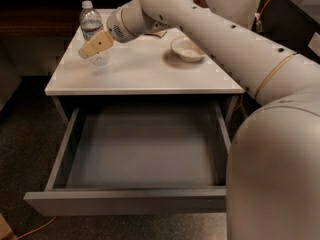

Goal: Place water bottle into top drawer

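Observation:
The water bottle (90,25), clear with a white cap, stands upright at the left middle of the white table top (140,74). My gripper (95,45), tan at the tip, reaches in from the right and lies across the front of the bottle's lower half, hiding part of it. I cannot tell whether it touches the bottle. The top drawer (125,202) is pulled wide open below the table top. Its grey inside (142,149) holds nothing that shows.
A shallow white bowl (186,49) sits at the right middle of the table top. My big white arm fills the right side of the view, above the drawer's right edge. An orange cable (35,229) lies on the dark floor at the front left.

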Motion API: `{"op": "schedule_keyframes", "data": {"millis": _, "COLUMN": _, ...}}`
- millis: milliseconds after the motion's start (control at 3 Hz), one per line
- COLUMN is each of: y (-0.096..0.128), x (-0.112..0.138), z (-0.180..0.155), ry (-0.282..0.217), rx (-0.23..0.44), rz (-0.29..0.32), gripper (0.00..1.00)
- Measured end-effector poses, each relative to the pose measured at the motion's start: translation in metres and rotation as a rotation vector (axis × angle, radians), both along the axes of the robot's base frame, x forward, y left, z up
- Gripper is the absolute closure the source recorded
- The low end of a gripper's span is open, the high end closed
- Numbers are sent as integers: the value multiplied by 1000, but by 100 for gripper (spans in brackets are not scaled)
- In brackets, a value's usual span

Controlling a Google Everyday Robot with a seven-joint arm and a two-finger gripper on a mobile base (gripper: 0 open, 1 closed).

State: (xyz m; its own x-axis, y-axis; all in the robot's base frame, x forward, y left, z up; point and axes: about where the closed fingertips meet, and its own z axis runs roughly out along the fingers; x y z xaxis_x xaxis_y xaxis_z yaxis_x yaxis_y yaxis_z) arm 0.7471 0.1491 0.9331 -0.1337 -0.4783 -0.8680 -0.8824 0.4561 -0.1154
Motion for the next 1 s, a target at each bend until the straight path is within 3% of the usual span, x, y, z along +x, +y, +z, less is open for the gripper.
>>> {"op": "schedule_keyframes", "data": {"millis": 667, "y": 17, "x": 44, "z": 9, "ry": -26, "rx": 79, "rz": -35, "gripper": 0}}
{"op": "schedule_keyframes", "data": {"millis": 1000, "y": 26, "x": 53, "z": 10, "ry": -22, "rx": 96, "rz": -44, "gripper": 0}}
